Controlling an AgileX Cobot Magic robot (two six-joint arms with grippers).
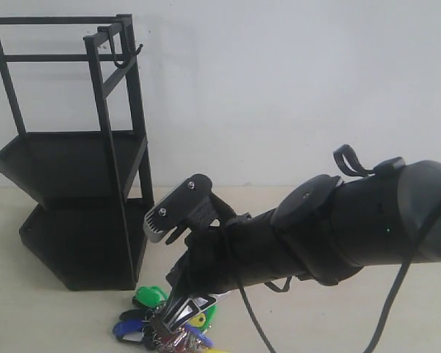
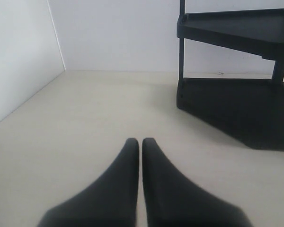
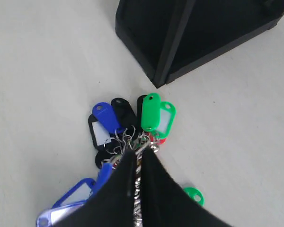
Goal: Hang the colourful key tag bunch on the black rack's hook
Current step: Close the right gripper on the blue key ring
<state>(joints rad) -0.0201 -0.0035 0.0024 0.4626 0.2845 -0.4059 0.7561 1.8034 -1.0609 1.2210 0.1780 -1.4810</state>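
The colourful key tag bunch (image 3: pixel 132 125) lies on the pale table just in front of the black rack (image 1: pixel 81 169); its green, blue and black tags fan out from the metal rings. My right gripper (image 3: pixel 138 156) is nearly shut on nothing, above the bunch's metal rings and chain. In the exterior view the bunch (image 1: pixel 151 316) shows under the right gripper (image 1: pixel 175 312) at the bottom edge. The hook (image 1: pixel 121 55) hangs from the rack's top bar, far above the bunch. My left gripper (image 2: pixel 140 142) is shut on nothing, well above the table, with the rack's base (image 2: pixel 236 109) ahead of it.
The right arm (image 1: pixel 331 228) stretches across the lower right of the exterior view, with a cable hanging from it. A white wall stands behind the rack. A side wall (image 2: pixel 19 52) borders the table in the left wrist view.
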